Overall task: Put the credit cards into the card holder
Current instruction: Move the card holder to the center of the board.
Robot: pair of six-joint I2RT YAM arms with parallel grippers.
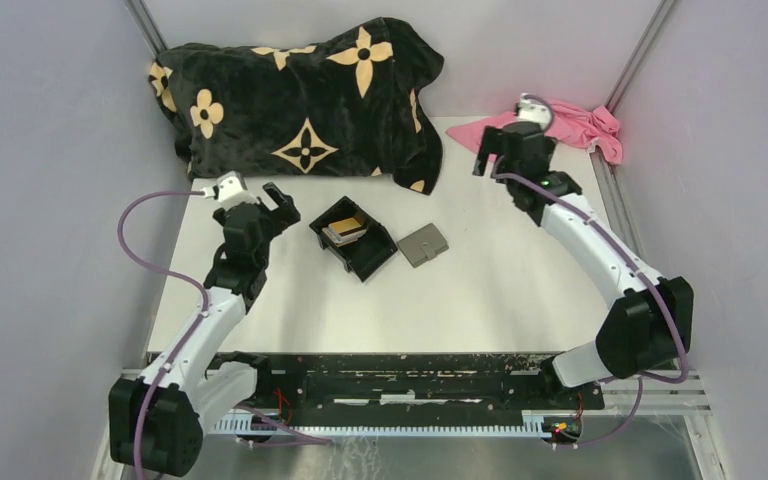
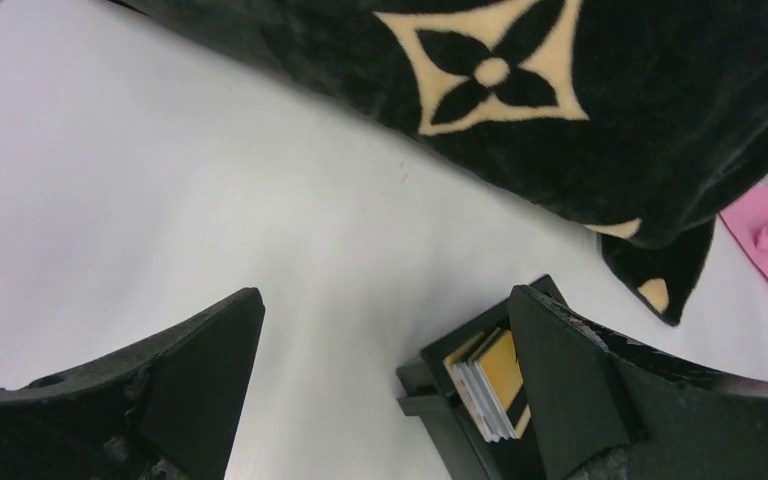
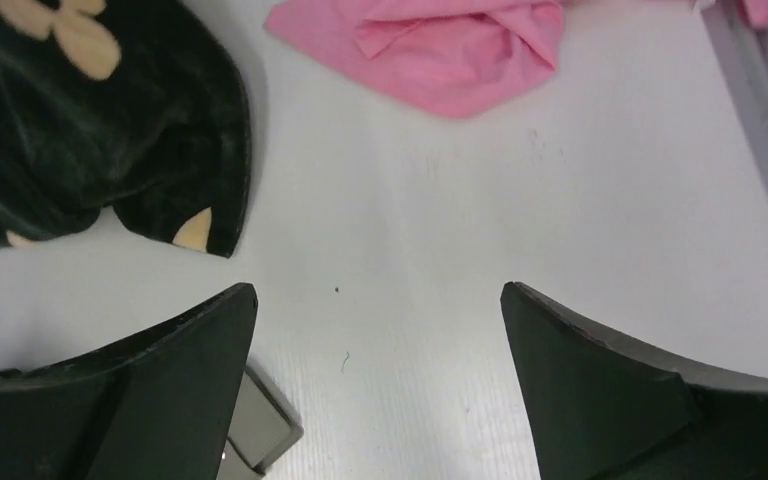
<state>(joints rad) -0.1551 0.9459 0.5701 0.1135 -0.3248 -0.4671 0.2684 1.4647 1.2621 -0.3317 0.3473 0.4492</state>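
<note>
I count one grey card holder, one black box holding a card stack I can't number, one flower-patterned black blanket at eleven o'clock, and one pink cloth at one o'clock.

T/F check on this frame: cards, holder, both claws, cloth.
1. The credit cards sit stacked in the black box. True.
2. The card holder is inside that box. False: it lies on the table, just right of the box.
3. The left claw grips a card. False: it is open and empty.
4. The right claw is open, holding nothing. True.
5. The pink cloth lies at the near edge. False: it is in the far right corner.
</note>
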